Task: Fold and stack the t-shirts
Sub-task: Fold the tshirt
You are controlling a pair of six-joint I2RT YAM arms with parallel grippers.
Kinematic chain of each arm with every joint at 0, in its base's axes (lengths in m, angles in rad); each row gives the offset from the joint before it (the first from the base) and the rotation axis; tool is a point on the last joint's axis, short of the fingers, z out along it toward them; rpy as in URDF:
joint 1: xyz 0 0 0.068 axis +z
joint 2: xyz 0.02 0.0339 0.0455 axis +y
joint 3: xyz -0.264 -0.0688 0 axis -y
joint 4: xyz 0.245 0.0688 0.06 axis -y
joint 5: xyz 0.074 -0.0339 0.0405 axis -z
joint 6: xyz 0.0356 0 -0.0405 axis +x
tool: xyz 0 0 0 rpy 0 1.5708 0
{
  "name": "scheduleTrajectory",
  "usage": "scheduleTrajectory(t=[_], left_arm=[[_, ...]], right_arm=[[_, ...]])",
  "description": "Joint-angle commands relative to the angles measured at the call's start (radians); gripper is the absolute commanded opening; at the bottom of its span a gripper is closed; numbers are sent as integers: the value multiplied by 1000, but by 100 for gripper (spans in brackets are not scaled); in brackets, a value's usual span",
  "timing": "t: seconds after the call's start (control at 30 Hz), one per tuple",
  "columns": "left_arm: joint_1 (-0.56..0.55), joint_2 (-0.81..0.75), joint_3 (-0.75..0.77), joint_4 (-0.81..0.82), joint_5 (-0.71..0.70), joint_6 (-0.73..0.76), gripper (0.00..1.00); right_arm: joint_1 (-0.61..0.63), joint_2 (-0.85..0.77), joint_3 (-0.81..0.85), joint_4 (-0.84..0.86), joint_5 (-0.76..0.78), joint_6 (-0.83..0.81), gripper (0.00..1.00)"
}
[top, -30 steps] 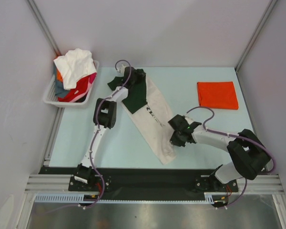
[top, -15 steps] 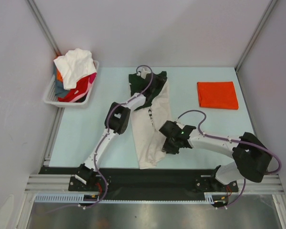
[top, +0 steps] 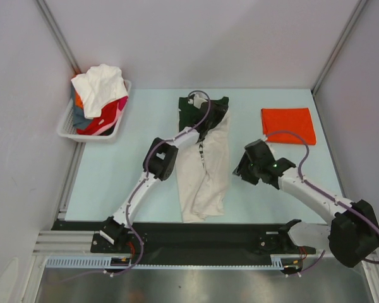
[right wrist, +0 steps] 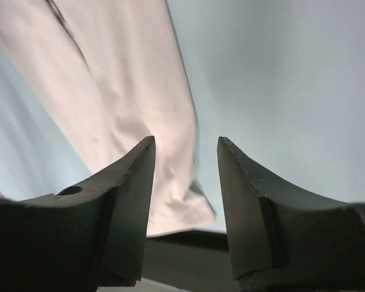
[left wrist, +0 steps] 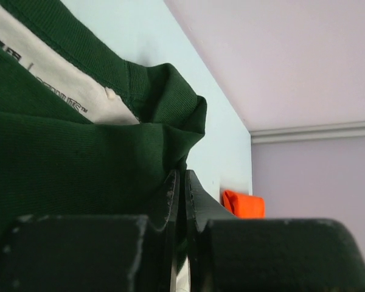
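Observation:
A cream t-shirt with dark green shoulders (top: 205, 170) lies lengthwise down the middle of the table, folded narrow, its hem near the front edge. My left gripper (top: 210, 118) sits at the far, green end. In the left wrist view its jaws (left wrist: 181, 176) are shut on a fold of the green cloth (left wrist: 79, 158). Just off the shirt's right edge my right gripper (top: 239, 170) stands open and holds nothing. In the right wrist view that gripper (right wrist: 185, 146) hangs beside the cream cloth (right wrist: 128, 91). A folded orange-red t-shirt (top: 288, 125) lies at the back right.
A white slotted basket (top: 68, 126) at the back left holds a heap of white, red, pink and other shirts (top: 101, 88). Walls enclose the table at the back and both sides. The orange shirt (left wrist: 243, 204) also shows past my left fingers.
My left gripper carried the green end to the right, so the shirt now lies straight. My right gripper opened, let go of the cream cloth and moved away to the right.

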Motion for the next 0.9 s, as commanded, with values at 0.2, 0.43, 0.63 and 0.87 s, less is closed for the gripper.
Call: scheduleTrajectory(t=[0.2,0.43,0.63,0.87], left_arm=[[63,-51,96,82,-20,83,53],[75,-288,-58,65,18,285,77],[106,-570,-368,-4,110,417,77],[155,-969,-767,-168,175,508,85]], right_arm=[[-372,152,44,495,-381,-243,51],[-453,486,291,622,-481,-286,49],[-501,784,498,721,-570,-240,53],[-504,1086,797,721,-673,-217,55]])
